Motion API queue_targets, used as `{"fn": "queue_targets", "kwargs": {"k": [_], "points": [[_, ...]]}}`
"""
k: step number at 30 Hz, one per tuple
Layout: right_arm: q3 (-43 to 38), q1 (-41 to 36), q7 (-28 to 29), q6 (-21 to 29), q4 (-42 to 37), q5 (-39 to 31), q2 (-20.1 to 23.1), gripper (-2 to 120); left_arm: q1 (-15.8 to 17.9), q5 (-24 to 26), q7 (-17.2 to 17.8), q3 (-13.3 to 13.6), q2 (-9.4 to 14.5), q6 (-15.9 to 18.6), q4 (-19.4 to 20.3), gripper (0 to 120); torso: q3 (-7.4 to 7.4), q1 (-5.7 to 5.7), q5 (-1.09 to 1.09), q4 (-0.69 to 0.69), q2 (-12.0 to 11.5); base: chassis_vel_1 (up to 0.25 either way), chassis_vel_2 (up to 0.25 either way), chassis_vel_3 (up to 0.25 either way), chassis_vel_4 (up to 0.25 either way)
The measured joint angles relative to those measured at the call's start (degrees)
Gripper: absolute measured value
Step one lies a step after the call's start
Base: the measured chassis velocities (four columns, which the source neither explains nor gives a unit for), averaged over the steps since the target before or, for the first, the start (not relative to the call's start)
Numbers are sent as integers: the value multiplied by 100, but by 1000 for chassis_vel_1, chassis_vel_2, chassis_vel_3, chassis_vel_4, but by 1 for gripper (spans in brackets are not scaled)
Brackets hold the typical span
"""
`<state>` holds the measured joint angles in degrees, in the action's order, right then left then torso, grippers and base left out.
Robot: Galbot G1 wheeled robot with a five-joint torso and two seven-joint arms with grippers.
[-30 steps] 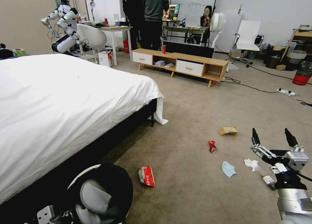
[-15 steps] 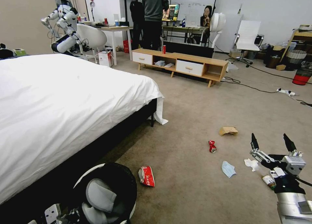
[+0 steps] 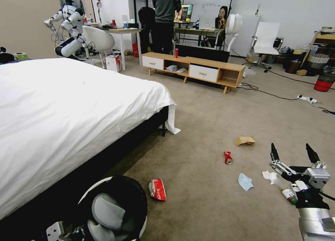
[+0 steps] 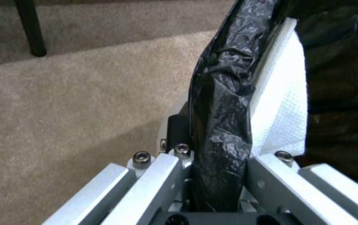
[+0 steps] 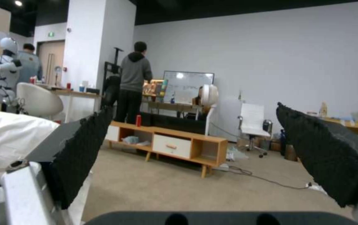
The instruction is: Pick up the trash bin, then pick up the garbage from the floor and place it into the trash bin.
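The trash bin (image 3: 115, 207), white with a black bag liner, hangs low beside the bed at the bottom left. My left gripper (image 4: 218, 157) is shut on the trash bin's rim (image 4: 225, 93). The garbage lies scattered on the carpet: a red-white wrapper (image 3: 157, 189), a crushed red can (image 3: 228, 157), a brown paper bag (image 3: 245, 140), a blue face mask (image 3: 245, 181), a white tissue (image 3: 270, 176) and a small bottle (image 3: 288, 194). My right gripper (image 3: 292, 149) is open, fingers pointing forward, just above and right of the tissue and bottle. In the right wrist view the right gripper (image 5: 193, 114) holds nothing.
The bed (image 3: 69, 111) with white sheets fills the left side. A low wooden cabinet (image 3: 195, 68) with an upright red can (image 3: 176, 53) stands ahead. Cables and a power strip (image 3: 307, 99) cross the floor at the right, near a red wastebasket (image 3: 324, 82).
My right gripper has dropped a little toward the tissue and bottle, still open. The trash bin has shifted slightly to the right in my left gripper.
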<state>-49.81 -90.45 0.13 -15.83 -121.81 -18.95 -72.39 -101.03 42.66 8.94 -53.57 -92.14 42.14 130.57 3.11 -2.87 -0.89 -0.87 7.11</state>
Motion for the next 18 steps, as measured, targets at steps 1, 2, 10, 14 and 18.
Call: {"fn": "queue_targets", "kwargs": {"k": [1,2,10,14,18], "points": [[-1,1,0,-1,0,-6,2,100,-21,-3,4,1,0,0,7,1,0,0,-1,0,0,0,0,0,0],[-2,3,-1,-1,-2,-9,2,100,-29,-4,5,2,0,0,9,1,0,0,0,0,0,0,0,0,0],[-2,19,-2,-1,-37,-19,0,100,-93,-9,18,9,1,0,46,1,0,0,0,0,0,0,0,0,0],[-3,21,-2,2,-39,-21,-4,100,-122,-13,20,14,7,0,51,1,0,0,0,1,0,0,0,0,0],[-11,20,-2,4,-41,-24,-8,100,-143,-19,19,15,11,0,55,1,0,0,0,0,0,0,0,0,0]]}}
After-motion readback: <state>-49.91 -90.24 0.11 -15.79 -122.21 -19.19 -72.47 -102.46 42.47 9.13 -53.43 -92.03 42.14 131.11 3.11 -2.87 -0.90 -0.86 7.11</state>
